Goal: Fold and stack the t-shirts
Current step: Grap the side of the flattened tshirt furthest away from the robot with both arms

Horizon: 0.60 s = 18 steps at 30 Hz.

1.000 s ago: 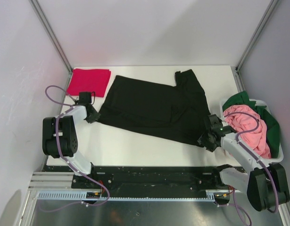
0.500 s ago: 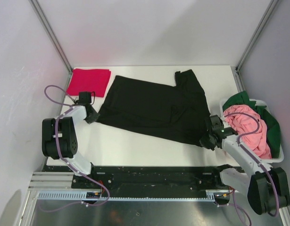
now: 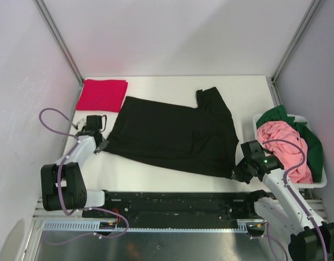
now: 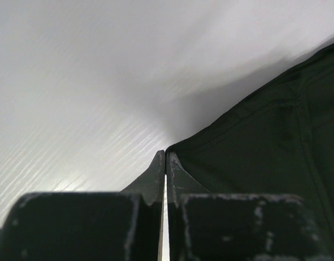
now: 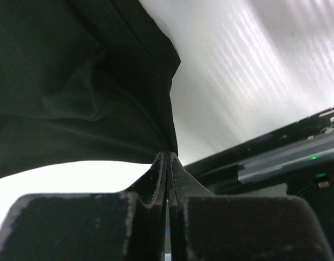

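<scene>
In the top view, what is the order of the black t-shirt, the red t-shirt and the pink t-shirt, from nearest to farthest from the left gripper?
1. The black t-shirt: its left corner is pinched in the left gripper.
2. The red t-shirt: folded, at the far left corner.
3. The pink t-shirt: in the white basket, far right.

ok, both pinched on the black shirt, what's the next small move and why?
Probably let go of both corners, as the short pull has flattened the cloth. The left gripper and the right gripper are each shut on a near corner of the black shirt, which lies spread flat.
</scene>
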Available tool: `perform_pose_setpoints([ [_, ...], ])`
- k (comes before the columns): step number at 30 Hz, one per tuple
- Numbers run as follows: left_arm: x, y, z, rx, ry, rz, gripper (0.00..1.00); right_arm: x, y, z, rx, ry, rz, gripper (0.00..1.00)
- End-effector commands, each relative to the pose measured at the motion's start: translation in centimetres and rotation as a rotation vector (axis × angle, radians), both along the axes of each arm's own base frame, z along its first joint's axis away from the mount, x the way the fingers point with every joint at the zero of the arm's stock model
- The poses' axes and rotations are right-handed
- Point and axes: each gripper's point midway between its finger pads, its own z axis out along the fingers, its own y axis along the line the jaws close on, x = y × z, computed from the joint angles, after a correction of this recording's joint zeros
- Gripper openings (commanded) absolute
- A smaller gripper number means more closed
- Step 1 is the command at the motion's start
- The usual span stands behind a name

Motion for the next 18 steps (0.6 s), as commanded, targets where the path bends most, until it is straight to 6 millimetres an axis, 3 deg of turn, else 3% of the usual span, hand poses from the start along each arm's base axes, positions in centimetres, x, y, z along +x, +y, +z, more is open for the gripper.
perform_pose_setpoints([
  [1, -2.7, 1.4, 0.8, 0.075, 0.008, 0.090, 0.00, -3.0, 1.4, 0.6, 0.097, 0.080, 0.027, 0.00],
  [4, -3.7, 1.6, 0.8, 0.085, 0.013, 0.117, 0.02, -3.4, 2.0, 0.9, 0.125, 0.077, 0.056, 0.04],
  [6, -3.8, 1.6, 0.9, 0.084, 0.009, 0.119, 0.10, -3.6, 2.2, 0.9, 0.130, 0.081, 0.075, 0.15],
  [8, -3.4, 1.5, 1.4, 0.082, 0.001, 0.097, 0.21, -3.4, 2.2, 1.0, 0.125, 0.080, 0.094, 0.29],
  [11, -1.5, 1.3, 3.7, 0.087, -0.053, 0.033, 0.35, -2.4, 2.6, 2.0, 0.129, 0.025, 0.151, 0.41],
  [15, 3.1, 0.4, 9.5, 0.130, -0.224, -0.082, 0.52, 2.5, 3.7, 6.7, 0.129, -0.215, 0.239, 0.57],
  [18, 7.4, -2.7, 12.6, 0.147, -0.298, -0.230, 0.57, 7.1, 3.2, 9.6, 0.026, -0.328, 0.260, 0.61],
])
